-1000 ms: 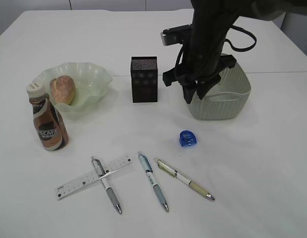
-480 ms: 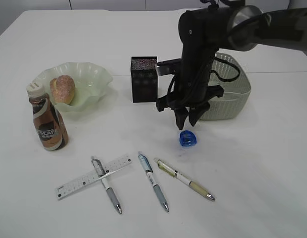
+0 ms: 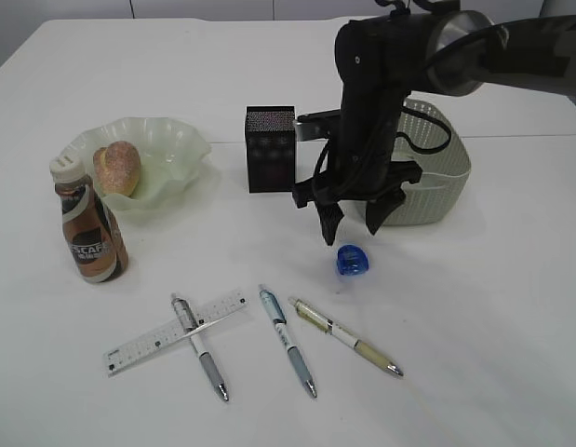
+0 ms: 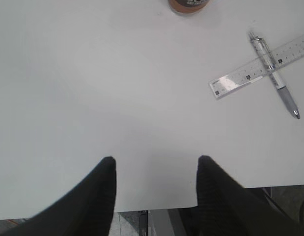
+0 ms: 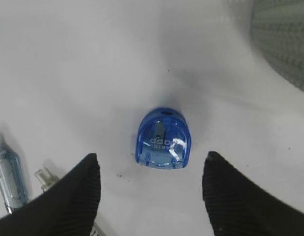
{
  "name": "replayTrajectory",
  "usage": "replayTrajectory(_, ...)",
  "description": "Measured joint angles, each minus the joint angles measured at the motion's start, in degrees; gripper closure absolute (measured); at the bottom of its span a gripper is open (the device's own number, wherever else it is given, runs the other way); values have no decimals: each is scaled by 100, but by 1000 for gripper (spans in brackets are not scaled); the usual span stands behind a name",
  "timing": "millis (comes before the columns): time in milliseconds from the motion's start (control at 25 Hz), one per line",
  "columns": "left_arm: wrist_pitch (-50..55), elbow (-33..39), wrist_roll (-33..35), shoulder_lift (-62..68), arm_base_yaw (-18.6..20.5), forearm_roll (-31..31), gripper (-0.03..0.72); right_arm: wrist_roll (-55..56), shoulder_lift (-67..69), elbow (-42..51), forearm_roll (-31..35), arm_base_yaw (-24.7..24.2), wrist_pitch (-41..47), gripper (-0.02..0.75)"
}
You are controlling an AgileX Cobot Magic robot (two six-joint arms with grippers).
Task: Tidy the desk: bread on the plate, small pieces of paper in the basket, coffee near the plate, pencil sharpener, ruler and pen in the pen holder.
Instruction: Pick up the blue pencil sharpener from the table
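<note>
My right gripper [image 3: 352, 222] is open and empty, hanging just above the blue pencil sharpener [image 3: 352, 260], which lies on the table between its fingers in the right wrist view [image 5: 164, 139]. The bread [image 3: 118, 166] lies in the green plate [image 3: 180, 149]. The coffee bottle [image 3: 90, 223] stands beside the plate. The black pen holder [image 3: 270, 148] stands mid-table, the grey basket [image 3: 427, 182] behind my right arm. A clear ruler [image 3: 167, 332] lies across one pen [image 3: 200, 348]; two more pens [image 3: 288, 340] [image 3: 346, 336] lie near. My left gripper [image 4: 155, 164] is open and empty over the table's front edge.
The left wrist view shows the ruler [image 4: 255, 73] crossing a pen [image 4: 275, 78] at the upper right and the coffee bottle's base [image 4: 188, 5] at the top. The table's front edge [image 4: 156, 208] lies under my left fingers.
My right gripper has come from over the basket forward and down to just above the sharpener, and its fingers have spread wider in the last half second.
</note>
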Motion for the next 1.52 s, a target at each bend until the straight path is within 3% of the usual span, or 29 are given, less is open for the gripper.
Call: replayTrajectory(1520,0,0,0,0,0,0,308,73,469,0,-81,0,-21,219)
